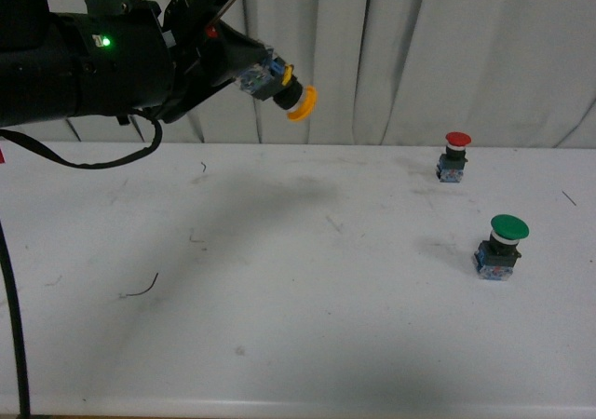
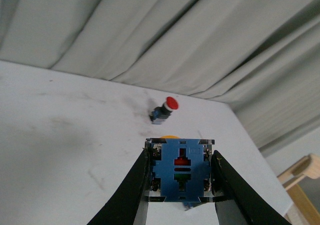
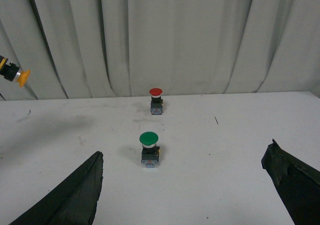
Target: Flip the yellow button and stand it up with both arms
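**Yellow button up in the air, clamped in the left gripper**

The white table (image 1: 279, 326) fills the scene, scuffed and marked, with a pale pleated curtain (image 1: 419, 56) hanging behind it. In the front view the left arm (image 1: 84, 65), bulky and black with its green light on, reaches in from the upper left, high over the table.

The right gripper (image 3: 185, 152) shows only in its own wrist view. Its two black fingers (image 3: 75, 195) are spread wide with nothing between them, hovering high over the table and facing the two buttons and the curtain.

The green-capped button (image 1: 501, 247) stands upright on the right side of the table, nearer the robot. The smaller red-capped button (image 1: 453, 155) stands upright behind it, close to the curtain and well apart from it.

And here's the one that matters, the yellow button (image 1: 284, 88). It is off the table, pinched in the left gripper (image 2: 181, 185). The fingers (image 2: 132, 185) press on opposite sides of its blue contact block, whose terminal face looks straight at the wrist camera. The yellow cap points away from the gripper, tilted slightly downward towards the right. The right wrist view catches that cap at its far edge, against the curtain.
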Tool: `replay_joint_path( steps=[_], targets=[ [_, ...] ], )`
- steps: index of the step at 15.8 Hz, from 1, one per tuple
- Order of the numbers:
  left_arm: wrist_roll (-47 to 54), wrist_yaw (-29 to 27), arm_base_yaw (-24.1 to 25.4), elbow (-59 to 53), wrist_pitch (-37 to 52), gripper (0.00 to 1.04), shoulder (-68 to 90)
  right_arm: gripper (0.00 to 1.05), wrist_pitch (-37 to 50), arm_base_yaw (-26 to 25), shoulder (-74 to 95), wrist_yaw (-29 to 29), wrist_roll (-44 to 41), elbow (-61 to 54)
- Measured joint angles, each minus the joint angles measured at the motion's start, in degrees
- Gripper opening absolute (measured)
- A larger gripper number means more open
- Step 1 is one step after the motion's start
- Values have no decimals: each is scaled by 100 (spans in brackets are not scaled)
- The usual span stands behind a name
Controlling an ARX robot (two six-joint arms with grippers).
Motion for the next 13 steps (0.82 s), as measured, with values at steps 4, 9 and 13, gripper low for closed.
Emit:
replay_joint_path(
  steps=[4, 9, 13],
  targets=[
    [-1189, 339, -326, -492, 2048, 30, 361, 98, 2, 0, 0, 0, -2, 0],
    [-2415, 487, -632, -590, 2717, 30, 1115, 98, 0, 0, 0, 0, -2, 0],
    [-2752, 485, -498, -588, 2739, 30, 1207, 98, 0, 0, 0, 0, 0, 0]
  ],
)
